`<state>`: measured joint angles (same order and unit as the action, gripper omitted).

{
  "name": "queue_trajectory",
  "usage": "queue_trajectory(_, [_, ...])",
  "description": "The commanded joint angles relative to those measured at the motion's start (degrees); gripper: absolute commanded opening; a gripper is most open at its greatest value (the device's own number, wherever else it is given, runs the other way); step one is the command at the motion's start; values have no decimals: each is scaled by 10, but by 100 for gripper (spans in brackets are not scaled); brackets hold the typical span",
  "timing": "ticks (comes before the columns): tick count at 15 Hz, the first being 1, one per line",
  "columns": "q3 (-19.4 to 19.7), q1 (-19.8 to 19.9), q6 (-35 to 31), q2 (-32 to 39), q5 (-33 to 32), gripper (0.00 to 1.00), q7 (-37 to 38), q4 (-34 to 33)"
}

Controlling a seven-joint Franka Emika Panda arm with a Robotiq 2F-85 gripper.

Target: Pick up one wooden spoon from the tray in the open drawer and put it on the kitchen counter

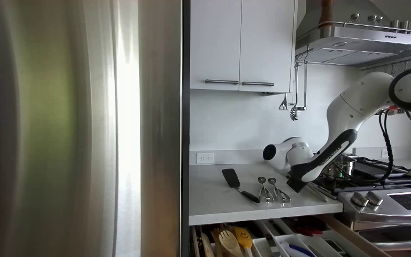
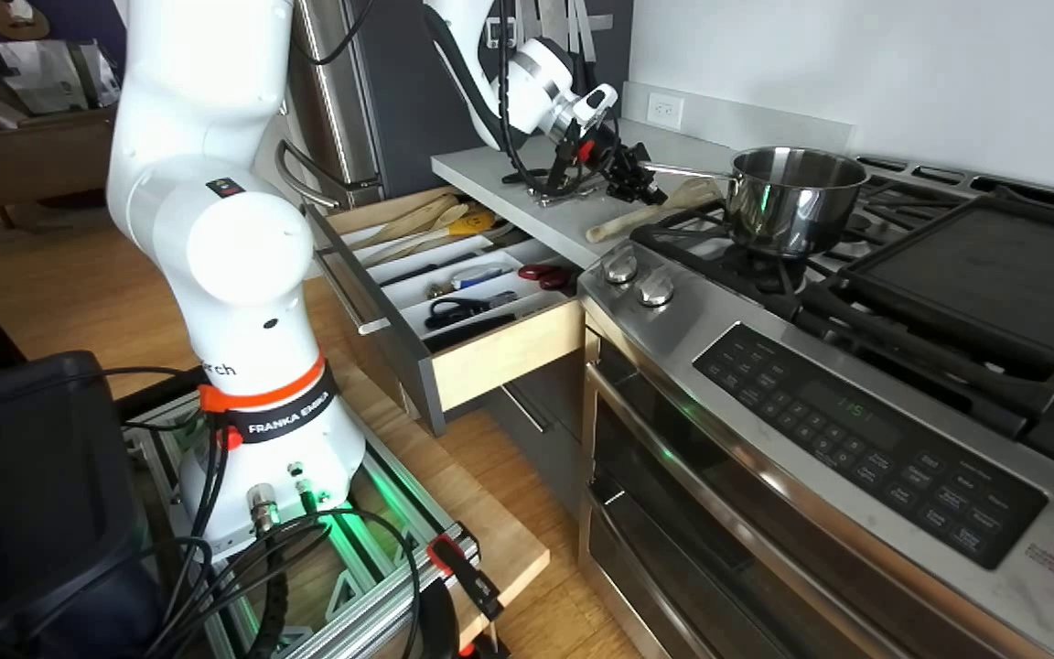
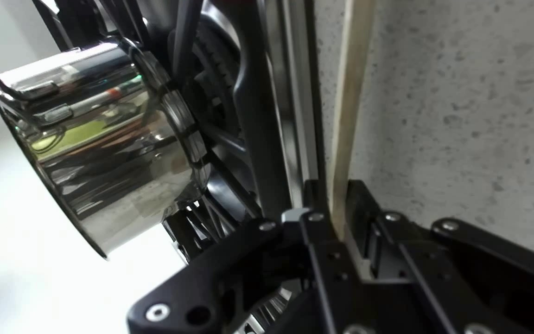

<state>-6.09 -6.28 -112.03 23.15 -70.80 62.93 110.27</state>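
The wooden spoon (image 2: pixel 628 222) lies along the right edge of the white counter (image 1: pixel 219 208), beside the stove. Its handle (image 3: pixel 354 83) runs up the wrist view from between the fingers; its bowl is hidden there. The gripper (image 2: pixel 653 194) is low at the counter. In the wrist view the gripper (image 3: pixel 334 197) has its fingers close on both sides of the handle, opening. The arm mostly hides the spoon in an exterior view, where the gripper (image 1: pixel 297 184) is tilted down. The drawer (image 2: pixel 509 359) is open. Its white tray (image 2: pixel 399 264) holds several utensils.
A steel pot (image 2: pixel 792 201) stands on the stove, its handle reaching toward the gripper. A black spatula (image 1: pixel 231 177) and two metal scoops (image 1: pixel 273 191) lie on the counter. Other wooden utensils (image 1: pixel 229 244) lie in the drawer. The stove grates (image 2: pixel 911 215) border the spoon.
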Motion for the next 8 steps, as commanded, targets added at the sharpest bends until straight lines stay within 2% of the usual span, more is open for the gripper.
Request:
queue_trajectory(1, [7, -8, 7, 16, 9, 34, -10, -20])
queue_trajectory(2, [7, -8, 6, 16, 11, 43, -12, -21])
queue_trajectory(4, [3, -7, 1, 11, 23, 53, -17, -20])
queue_trajectory(6, [-4, -4, -6, -1, 51, 54, -31, -17])
queue_trajectory(7, [-8, -2, -10, -10, 75, 51, -42, -16])
queue_trajectory(8, [-14, 3, -13, -22, 116, 53, -63, -14])
